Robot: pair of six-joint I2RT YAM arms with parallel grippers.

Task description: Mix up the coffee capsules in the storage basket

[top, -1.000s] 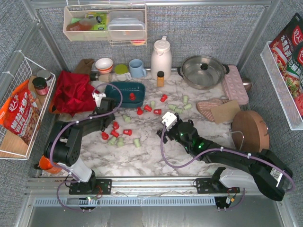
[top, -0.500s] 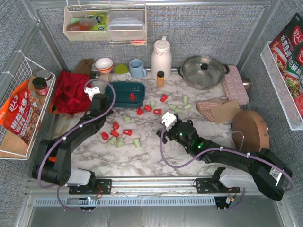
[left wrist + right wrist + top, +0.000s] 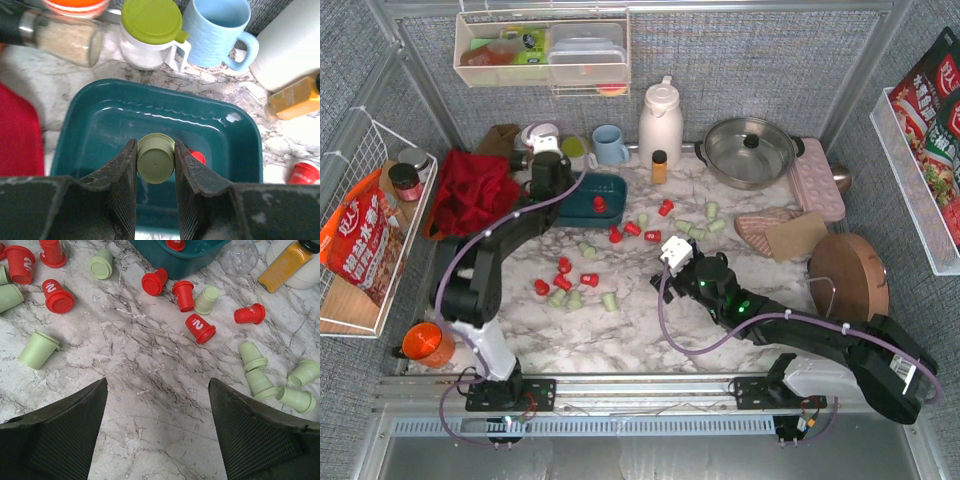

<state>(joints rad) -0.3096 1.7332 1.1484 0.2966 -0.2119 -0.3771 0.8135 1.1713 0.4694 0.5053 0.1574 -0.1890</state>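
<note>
Left gripper [image 3: 155, 150]: clamping a green capsule [image 3: 156, 160] above the storage basket [image 3: 95, 102], frame centre.
Right gripper [image 3: 157, 383]: hanging spread apart over scattered coffee capsules [image 3: 57, 296].

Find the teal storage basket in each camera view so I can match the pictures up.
Top external: the storage basket sits left of centre, towards the back.
Left wrist: the basket fills the middle, beneath the green capsule gripped in the left hand.
Right wrist: only part of the basket shows, at the top edge.
Shared landmark: the orange-brown bottle, right of the basket in all three.
</note>
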